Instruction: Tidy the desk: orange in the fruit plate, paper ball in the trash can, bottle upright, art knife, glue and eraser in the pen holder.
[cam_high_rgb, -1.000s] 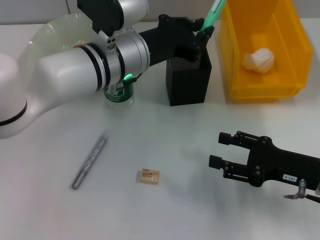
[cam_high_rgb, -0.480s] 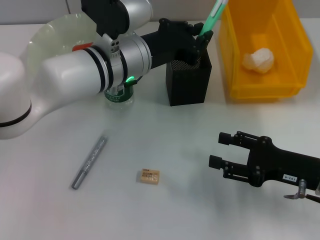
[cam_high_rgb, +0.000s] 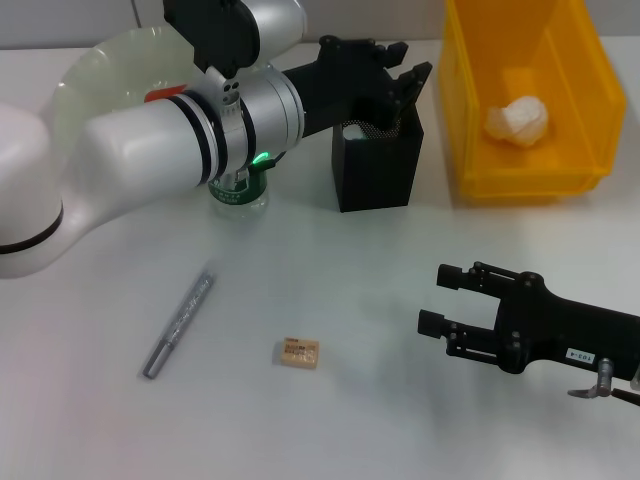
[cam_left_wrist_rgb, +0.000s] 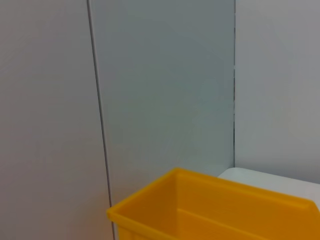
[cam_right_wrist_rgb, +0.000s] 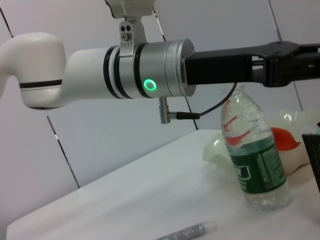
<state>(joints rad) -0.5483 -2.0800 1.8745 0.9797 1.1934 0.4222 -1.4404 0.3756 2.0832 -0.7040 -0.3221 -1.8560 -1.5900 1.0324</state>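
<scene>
Eraser (cam_high_rgb: 299, 352) shows unreadable dark print; bottle (cam_right_wrist_rgb: 255, 155) label green.

1. Trash can (cam_left_wrist_rgb: 210, 207): yellow, only its upper rim and part of an inner wall visible.
2. White table (cam_left_wrist_rgb: 280, 182) edge just behind the rim.
3. Pale wall panels (cam_left_wrist_rgb: 165, 85) behind, split by dark vertical seams.

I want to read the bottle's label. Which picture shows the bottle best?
The right wrist view: the bottle stands upright in plain sight, green label showing. In the head view the left arm hides most of it. The left wrist view doesn't show it.
</scene>
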